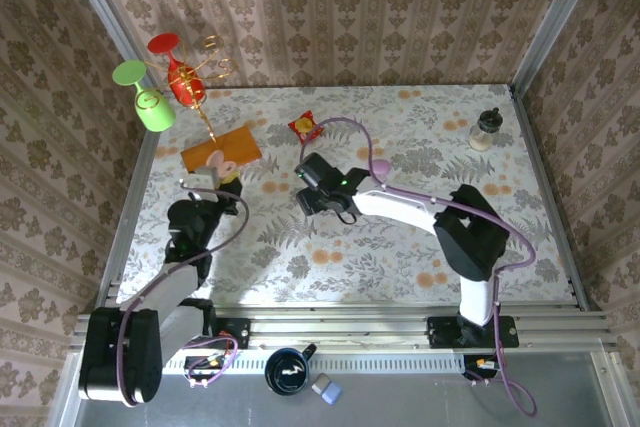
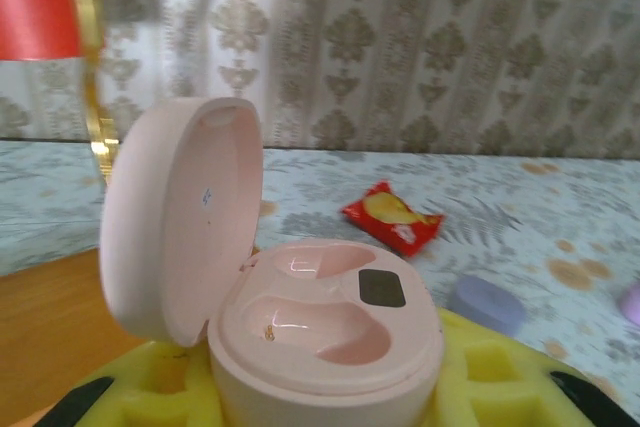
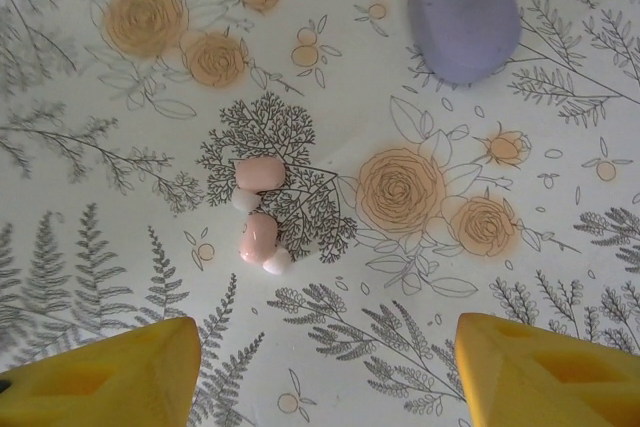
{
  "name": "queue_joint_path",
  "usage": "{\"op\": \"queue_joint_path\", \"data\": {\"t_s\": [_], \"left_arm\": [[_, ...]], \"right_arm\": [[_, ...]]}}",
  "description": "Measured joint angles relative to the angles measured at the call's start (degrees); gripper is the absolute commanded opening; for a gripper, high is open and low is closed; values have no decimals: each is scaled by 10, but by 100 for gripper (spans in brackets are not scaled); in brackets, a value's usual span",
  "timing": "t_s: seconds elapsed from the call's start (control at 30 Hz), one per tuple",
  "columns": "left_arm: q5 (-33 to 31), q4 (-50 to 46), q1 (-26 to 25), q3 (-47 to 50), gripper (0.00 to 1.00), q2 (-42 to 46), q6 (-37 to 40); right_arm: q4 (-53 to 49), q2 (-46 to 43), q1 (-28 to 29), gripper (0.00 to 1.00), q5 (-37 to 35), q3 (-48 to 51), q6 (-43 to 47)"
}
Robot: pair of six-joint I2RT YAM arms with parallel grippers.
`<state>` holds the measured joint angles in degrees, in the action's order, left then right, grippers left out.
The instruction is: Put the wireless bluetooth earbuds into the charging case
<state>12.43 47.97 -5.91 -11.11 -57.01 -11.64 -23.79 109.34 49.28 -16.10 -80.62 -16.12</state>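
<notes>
- Top external view: the left gripper is clamped on the pale pink pebble-shaped plastic charging case; the right gripper hovers mid-table.
- Left wrist view: the case's lid stands up and both wells are empty.
- Right wrist view: jaws apart above two tiny glossy pink earbuds on the floral tablecloth. Pickup appears pending; it calls for a descent centred on one bud.

Item one, left arm: we are stretching it forward from its base, well left of the snack packet. Its left gripper is clamping yellow pads around the open pink charging case.

Item two, right arm: we are folding it leftward, nearer than the packet. Its right gripper is pointing down, with the jaws standing apart and holding nothing.
</notes>
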Motion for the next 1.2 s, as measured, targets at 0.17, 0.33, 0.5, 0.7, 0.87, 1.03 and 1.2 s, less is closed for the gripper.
{"op": "queue_joint_path", "data": {"t_s": [0.17, 0.33, 0.5, 0.7, 0.87, 1.03, 1.2], "left_arm": [[2, -30, 36, -6, 28, 24, -5], [3, -36, 45, -6, 26, 30, -5], [13, -39, 45, -6, 26, 30, -5], [13, -39, 45, -6, 27, 30, -4], [13, -39, 45, -6, 27, 30, -4], [15, -39, 45, -6, 28, 30, -4], [20, -39, 45, -6, 28, 30, -4]], "right_arm": [[-66, 70, 31, 69, -63, -73, 16], [-118, 136, 54, 67, -118, -145, 21], [-153, 177, 64, 66, -147, -186, 21], [-184, 216, 64, 63, -162, -244, 25], [-205, 247, 64, 60, -167, -283, 27], [-226, 262, 64, 56, -168, -301, 28], [-237, 271, 61, 52, -167, -309, 27]]}}
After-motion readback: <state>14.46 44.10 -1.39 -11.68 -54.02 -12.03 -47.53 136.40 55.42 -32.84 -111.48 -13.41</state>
